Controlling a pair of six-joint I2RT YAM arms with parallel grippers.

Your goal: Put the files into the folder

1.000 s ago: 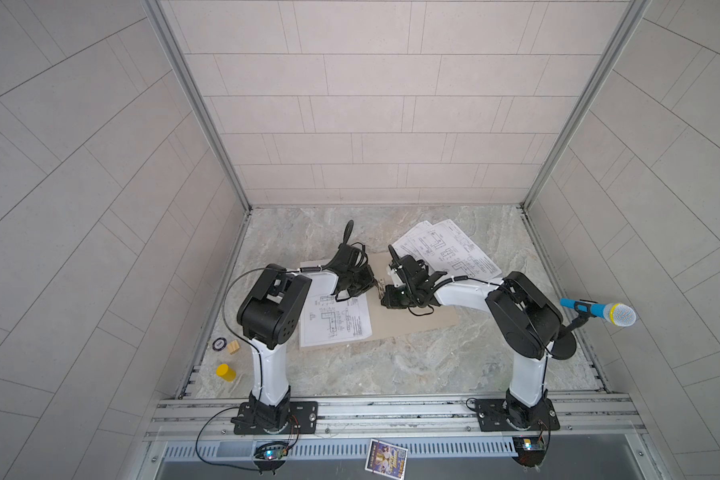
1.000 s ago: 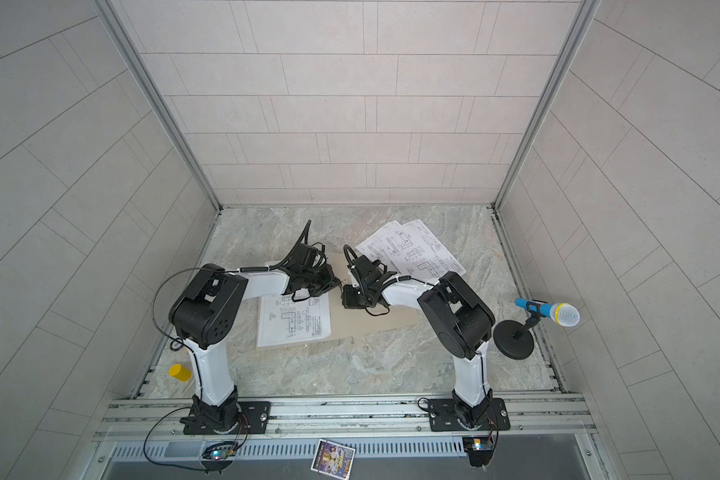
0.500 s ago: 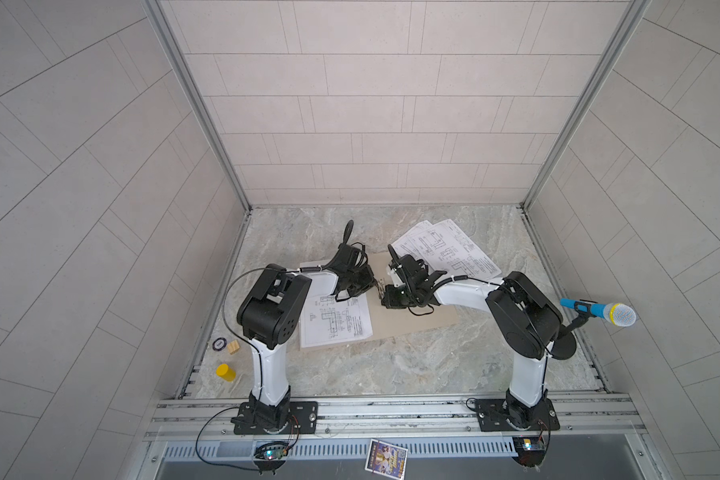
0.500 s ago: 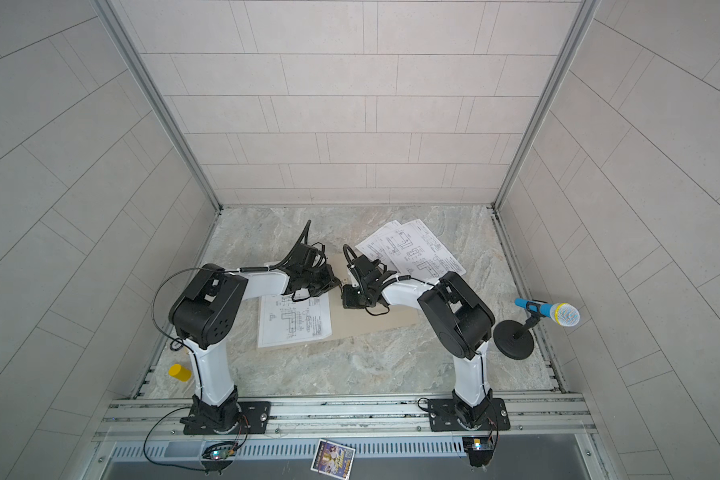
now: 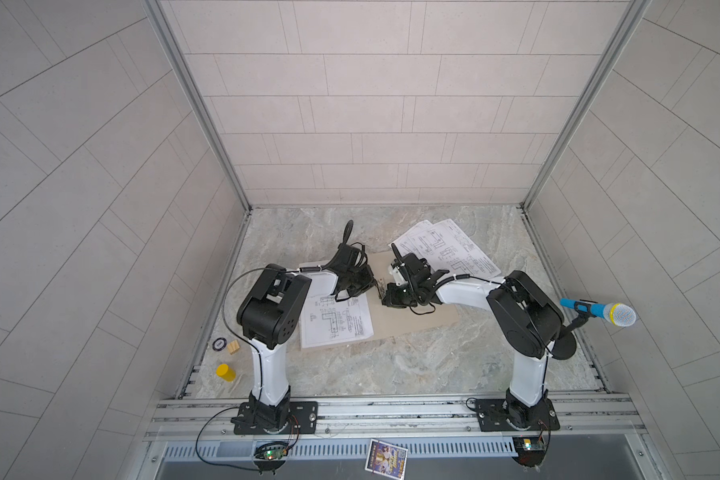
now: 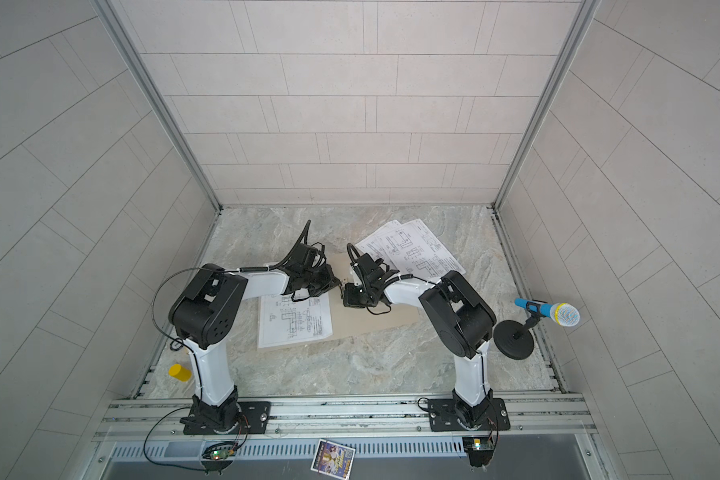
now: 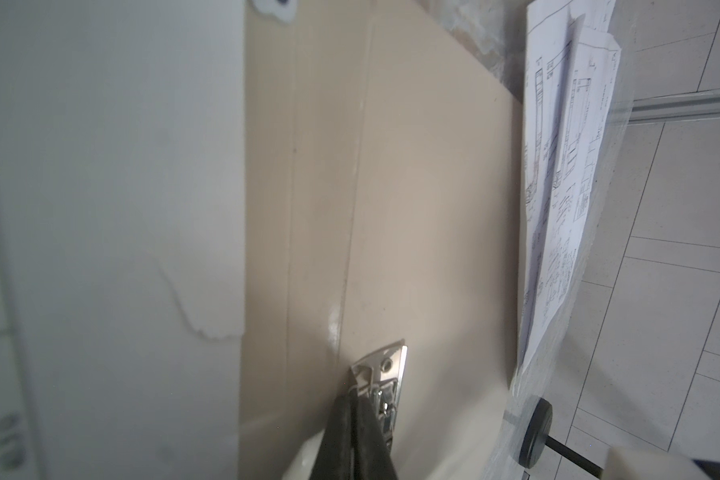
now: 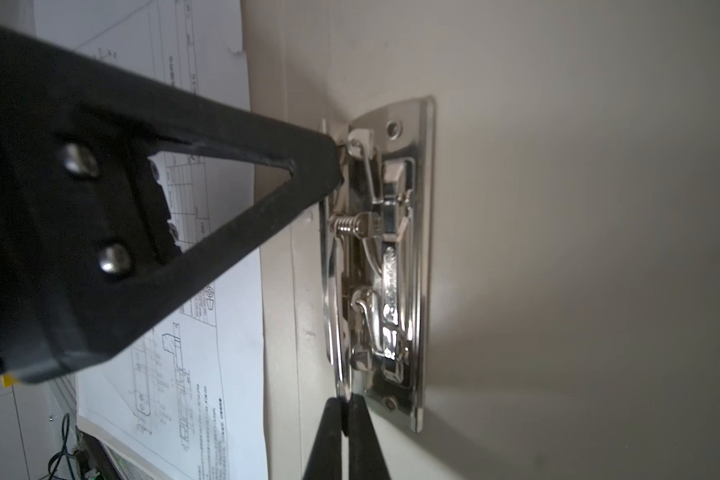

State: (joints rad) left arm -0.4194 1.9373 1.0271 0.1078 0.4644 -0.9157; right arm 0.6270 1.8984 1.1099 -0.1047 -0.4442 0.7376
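Two hands, left hand [image 7: 352, 399] and right hand [image 8: 344, 409], clenched on opposite ends of the metal clip [image 8: 387, 257] in the folder [image 5: 412, 322], mid-frame; files [image 5: 454, 249] upper right.

One folder [image 5: 408, 322], one clip [image 8: 385, 266], one microphone [image 5: 599, 311]

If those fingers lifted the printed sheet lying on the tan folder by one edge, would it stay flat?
Probably not: the sheet looks like thin paper, so it would likely droop. It seems very light for its area. Pushed, it may slide easily, since it lies flat on the smooth-looking folder.
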